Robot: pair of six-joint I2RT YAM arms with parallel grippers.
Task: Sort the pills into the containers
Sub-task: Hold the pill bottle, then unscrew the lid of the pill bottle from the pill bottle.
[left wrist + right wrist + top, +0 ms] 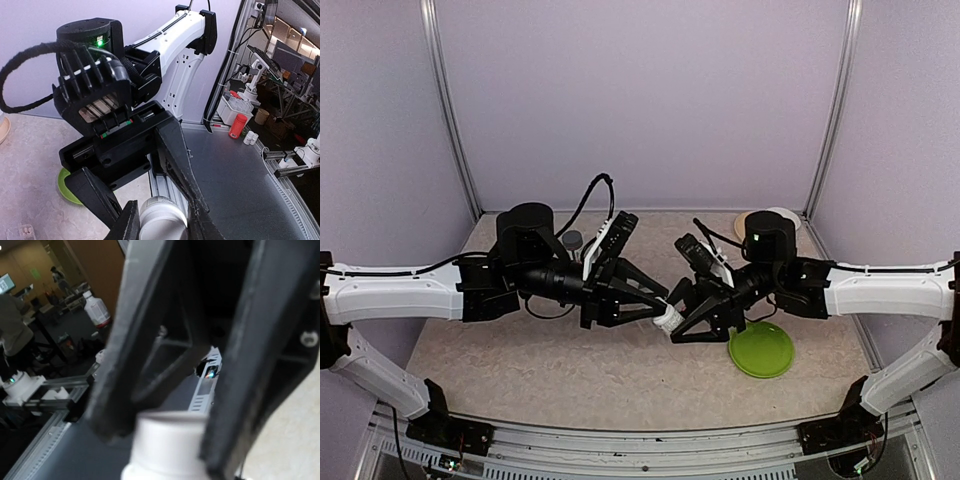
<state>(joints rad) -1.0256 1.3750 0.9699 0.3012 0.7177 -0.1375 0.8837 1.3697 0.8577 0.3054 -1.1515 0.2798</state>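
Note:
A white pill bottle (668,318) is held above the table's middle between both grippers. My left gripper (658,311) is shut on it from the left; in the left wrist view the bottle (162,220) sits between my fingers (126,226). My right gripper (680,326) is closing on it from the right; in the right wrist view its white, blurred end (169,440) fills the gap between my fingers (227,440). The clear pill box is not clearly in view; a small pale object (22,231) lies on the table at the lower left. No loose pills show.
A round green plate (761,350) lies on the table at the right front, also in the left wrist view (64,186). A white bowl (782,214) stands at the back right behind my right arm. A small grey round object (572,240) sits behind my left arm.

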